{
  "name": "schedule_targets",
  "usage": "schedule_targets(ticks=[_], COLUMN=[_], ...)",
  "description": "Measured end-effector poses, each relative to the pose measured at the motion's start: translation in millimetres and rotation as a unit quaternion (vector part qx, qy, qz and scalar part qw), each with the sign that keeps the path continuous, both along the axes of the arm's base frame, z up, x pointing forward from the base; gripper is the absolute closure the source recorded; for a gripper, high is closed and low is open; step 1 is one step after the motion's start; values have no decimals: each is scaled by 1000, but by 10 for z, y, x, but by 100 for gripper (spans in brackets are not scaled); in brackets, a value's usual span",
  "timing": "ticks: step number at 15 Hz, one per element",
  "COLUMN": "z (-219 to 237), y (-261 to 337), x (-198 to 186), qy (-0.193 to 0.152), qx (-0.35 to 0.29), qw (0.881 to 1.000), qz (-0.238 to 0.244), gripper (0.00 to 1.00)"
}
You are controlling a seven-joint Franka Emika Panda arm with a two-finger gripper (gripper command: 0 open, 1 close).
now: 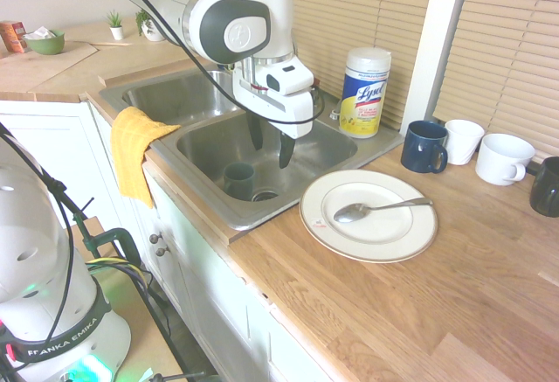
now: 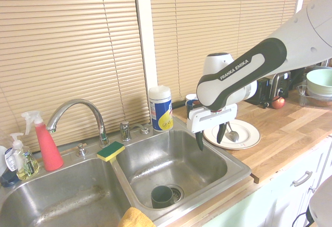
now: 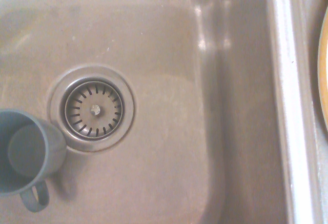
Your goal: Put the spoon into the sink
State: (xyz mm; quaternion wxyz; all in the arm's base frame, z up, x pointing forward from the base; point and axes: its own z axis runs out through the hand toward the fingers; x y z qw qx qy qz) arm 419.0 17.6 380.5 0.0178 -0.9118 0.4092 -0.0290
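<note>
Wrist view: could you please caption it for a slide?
Looking down into the sink: drain strainer beside an upright grey-blue mug.

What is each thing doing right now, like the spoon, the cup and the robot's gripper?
spoon: lying on the plate, not held
gripper: open, empty, above the sink
cup: upright in the sink by the drain
sponge: resting on the sink divider
towel: draped over the sink's edge
</note>
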Motion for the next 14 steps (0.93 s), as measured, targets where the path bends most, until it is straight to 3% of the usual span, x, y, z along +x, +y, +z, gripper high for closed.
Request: schedule_targets(ticks=[3,7,14], z=[17,95,90], y=[-47,-427,-973], x=[24,86,275], qy=[-10,-40,-43], qx=[-1,4,20], qw=[1000,998,995], qz=[-5,-49,-86], gripper=[0,0,0])
